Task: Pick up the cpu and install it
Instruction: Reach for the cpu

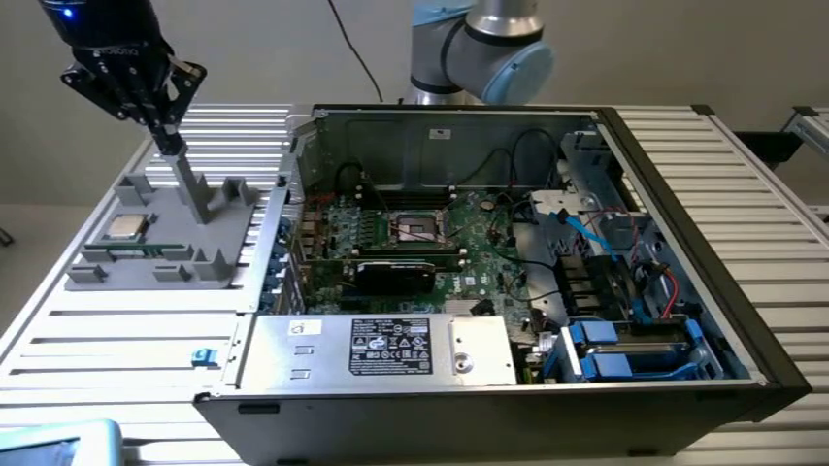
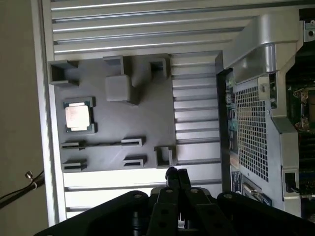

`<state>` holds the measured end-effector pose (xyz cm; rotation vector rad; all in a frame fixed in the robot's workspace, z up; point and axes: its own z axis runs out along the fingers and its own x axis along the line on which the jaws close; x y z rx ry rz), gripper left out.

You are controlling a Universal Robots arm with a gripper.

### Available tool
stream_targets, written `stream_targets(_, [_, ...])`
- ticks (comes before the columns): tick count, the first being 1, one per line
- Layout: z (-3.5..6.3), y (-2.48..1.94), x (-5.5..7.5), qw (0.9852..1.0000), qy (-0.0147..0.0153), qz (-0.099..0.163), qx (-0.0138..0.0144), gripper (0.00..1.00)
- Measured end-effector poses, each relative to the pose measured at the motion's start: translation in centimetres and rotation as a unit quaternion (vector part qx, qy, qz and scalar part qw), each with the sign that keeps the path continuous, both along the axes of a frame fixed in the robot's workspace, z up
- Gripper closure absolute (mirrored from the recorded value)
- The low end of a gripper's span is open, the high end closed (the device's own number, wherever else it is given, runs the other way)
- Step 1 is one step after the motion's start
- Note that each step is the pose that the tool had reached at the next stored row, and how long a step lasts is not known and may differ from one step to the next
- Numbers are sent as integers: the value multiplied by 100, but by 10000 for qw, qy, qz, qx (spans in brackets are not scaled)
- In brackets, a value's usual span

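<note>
The cpu (image 1: 126, 227), a small square chip with a silver top, lies in a recess of the grey holder tray (image 1: 194, 254) at the exterior view's left. In the wrist view the cpu (image 2: 78, 117) sits on the same tray (image 2: 142, 125). My gripper (image 1: 167, 142) hangs above the tray's front right part, well above the cpu and to its right, fingers shut together with nothing between them. Its shut fingertips (image 2: 176, 175) point down near the tray's edge in the wrist view. The empty cpu socket (image 1: 417, 229) lies on the motherboard inside the open computer case (image 1: 725, 262).
A grey post (image 1: 194, 194) stands up on the tray's back part. A black card (image 1: 395, 275) and a silver power supply (image 1: 376, 347) with a white label fill the case's near part. The slatted table (image 1: 116, 340) runs around both. A small blue piece (image 1: 202, 356) lies on it.
</note>
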<state>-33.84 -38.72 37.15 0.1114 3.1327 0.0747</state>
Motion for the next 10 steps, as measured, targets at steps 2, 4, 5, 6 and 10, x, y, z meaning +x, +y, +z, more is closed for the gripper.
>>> stream_targets(2, [-29, 40, -90, 10000, 0, -1, -2, 88])
stream_targets(4, [-59, 80, -183, 10000, -1, 0, -4, 88])
stream_targets(5, [-73, 100, -227, 10000, 0, 0, -6, 88])
stream_targets(6, [-87, 120, -273, 10000, 0, 0, -7, 88])
stream_targets(10, [-144, 197, -453, 10000, 0, 0, -11, 88])
